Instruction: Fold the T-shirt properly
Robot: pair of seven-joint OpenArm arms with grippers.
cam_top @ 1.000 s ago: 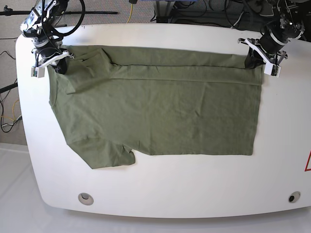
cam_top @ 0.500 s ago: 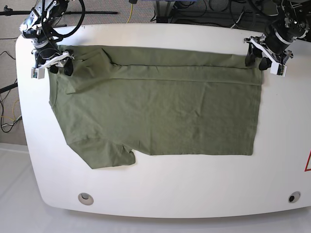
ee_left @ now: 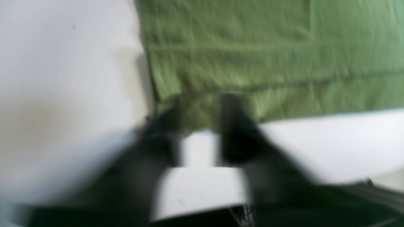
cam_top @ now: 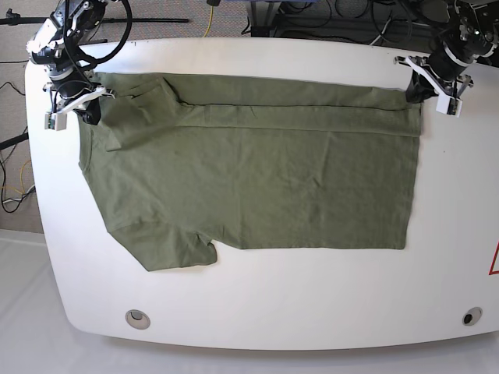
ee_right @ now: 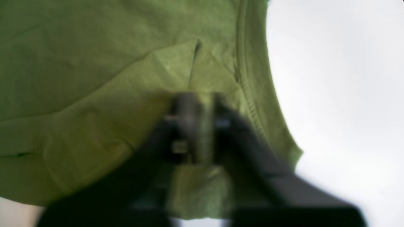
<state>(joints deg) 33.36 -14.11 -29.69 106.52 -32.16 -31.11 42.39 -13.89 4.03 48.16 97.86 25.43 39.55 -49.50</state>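
T-shirt: you have one, olive green, plain, no print, lying flat on the white table and filling most of its far half. Count the rest: two grippers, one table, two round ports near the table's front edge.

Note the shirt's look from the base view: far long edge turned over into a narrow band running side to side, one short sleeve sticking out toward the front on the view's left, straight hem on the view's right. Light wrinkles across the body.

Left gripper: sits at the far corner on the view's right, at the hem end of the folded band. Your left wrist view is blurred, but it shows the dark fingers drawn close over the shirt's corner, nothing between them. Read it as hovering over the shirt, holding nothing.

Right gripper: sits at the far corner on the view's left, by the collar end. Its wrist view shows what the base view cannot: ribbed collar seam running past the fingers, and flat green cloth showing below between the slightly open jaws.

Beyond the far edge of the table you see cables on the floor.
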